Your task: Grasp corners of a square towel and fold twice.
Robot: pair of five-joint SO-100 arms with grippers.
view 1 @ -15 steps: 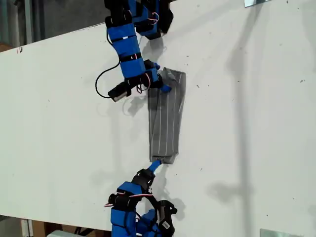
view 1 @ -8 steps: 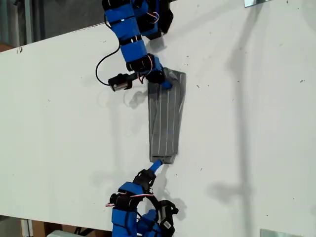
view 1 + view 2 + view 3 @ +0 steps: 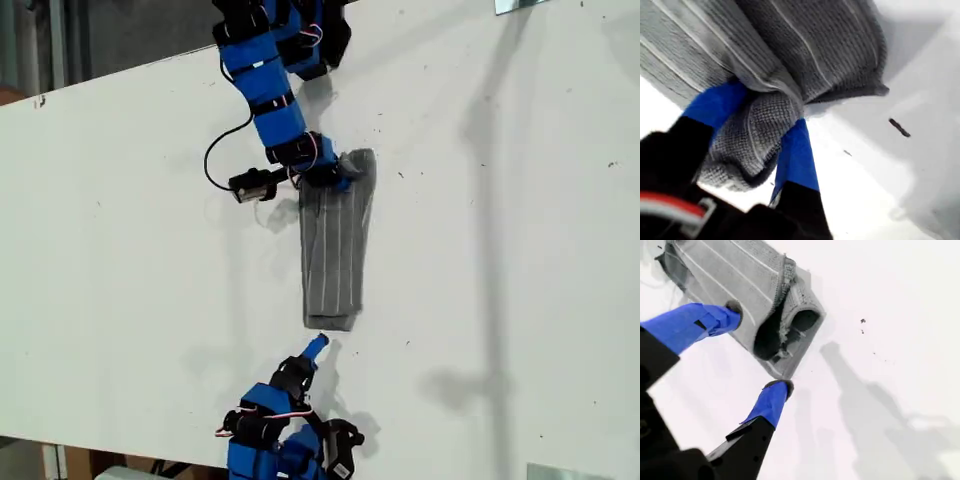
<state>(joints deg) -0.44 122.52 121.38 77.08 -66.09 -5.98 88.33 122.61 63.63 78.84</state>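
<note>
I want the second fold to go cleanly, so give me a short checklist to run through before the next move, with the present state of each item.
1. My first tool grips the towel: ok, fabric is bunched between its fingers.
2. My second tool grips the near end: not ok, it is open, fingers apart from the cloth.
3. First fold done: ok, the towel lies as a narrow strip.
4. Near end lies flat: not ok, layers gape open in the second wrist view.
5. Table beside the strip free: ok.

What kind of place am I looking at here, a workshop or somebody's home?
Probably a lab or workshop bench: a bare white table, two small blue robot arms with exposed wiring, and only a grey striped towel laid out.
</note>
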